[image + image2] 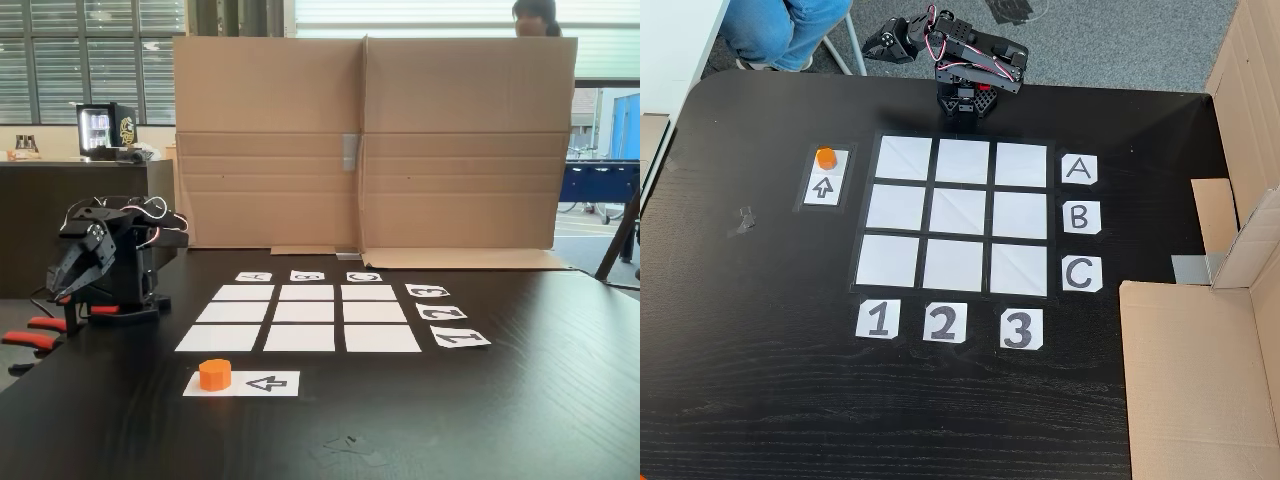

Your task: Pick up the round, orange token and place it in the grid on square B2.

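Edging grid (962,213): A–C, 1–3

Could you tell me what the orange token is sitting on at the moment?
The token rests on a white card printed with a black arrow, beside the grid. The patch of card beneath the token is covered.

Arm folded; end effector (62,290) down
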Tool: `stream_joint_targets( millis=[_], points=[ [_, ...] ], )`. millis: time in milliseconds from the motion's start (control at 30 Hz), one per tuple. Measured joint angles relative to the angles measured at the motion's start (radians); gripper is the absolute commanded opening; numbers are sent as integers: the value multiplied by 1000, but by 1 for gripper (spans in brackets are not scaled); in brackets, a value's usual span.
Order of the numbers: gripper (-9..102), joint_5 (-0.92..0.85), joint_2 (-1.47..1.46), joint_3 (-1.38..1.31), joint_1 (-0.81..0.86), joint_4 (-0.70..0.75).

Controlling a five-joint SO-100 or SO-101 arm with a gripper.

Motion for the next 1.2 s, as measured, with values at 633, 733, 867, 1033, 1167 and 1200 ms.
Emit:
stream_joint_targets(
  millis=[633, 733, 867, 1033, 1167, 1200],
  points=[
    [-1, -9, 0, 9, 18, -31],
    [-1, -9, 0, 9, 18, -31],
    [-1, -9, 0, 9, 18, -31],
    [-1, -9, 0, 9, 18, -31],
    [0, -9, -3, 9, 18, -55],
    [0, -9, -15, 6, 18, -61]
  ],
)
